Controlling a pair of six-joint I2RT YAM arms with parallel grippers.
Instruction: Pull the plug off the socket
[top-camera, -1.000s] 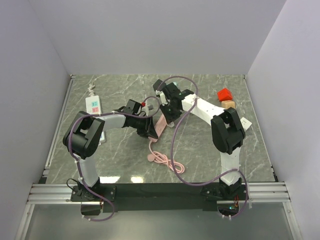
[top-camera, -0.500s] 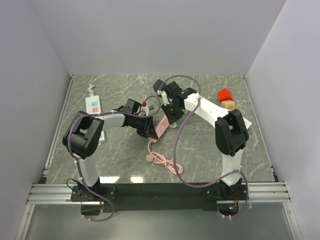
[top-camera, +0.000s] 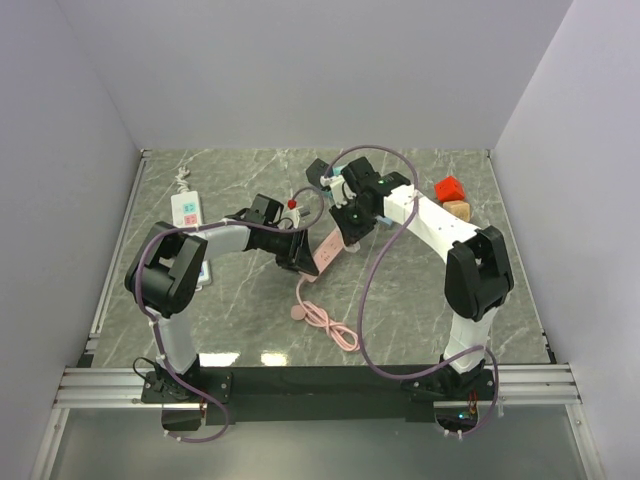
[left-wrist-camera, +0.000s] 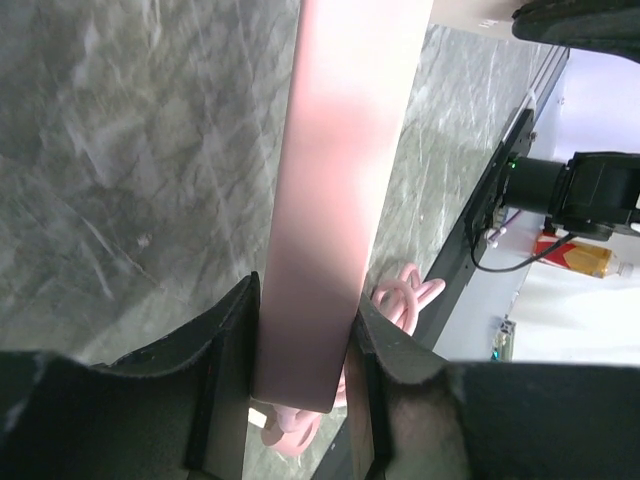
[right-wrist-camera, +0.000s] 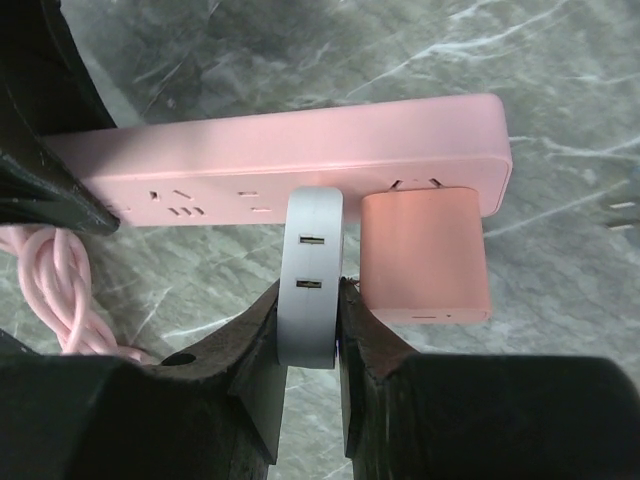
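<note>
My right jaws closed tight on grey plug (right-wrist-camera: 312, 280), plug butted against pink socket strip (right-wrist-camera: 300, 150) tilted up off bench (right-wrist-camera: 520, 60), pink charger (right-wrist-camera: 425, 255) just beside, no prongs showing, my left jaws clamping strip's cord end.

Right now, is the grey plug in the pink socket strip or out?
In. In the right wrist view the grey plug butts against the pink socket strip, no prongs visible, right end effector shut on it.
</note>
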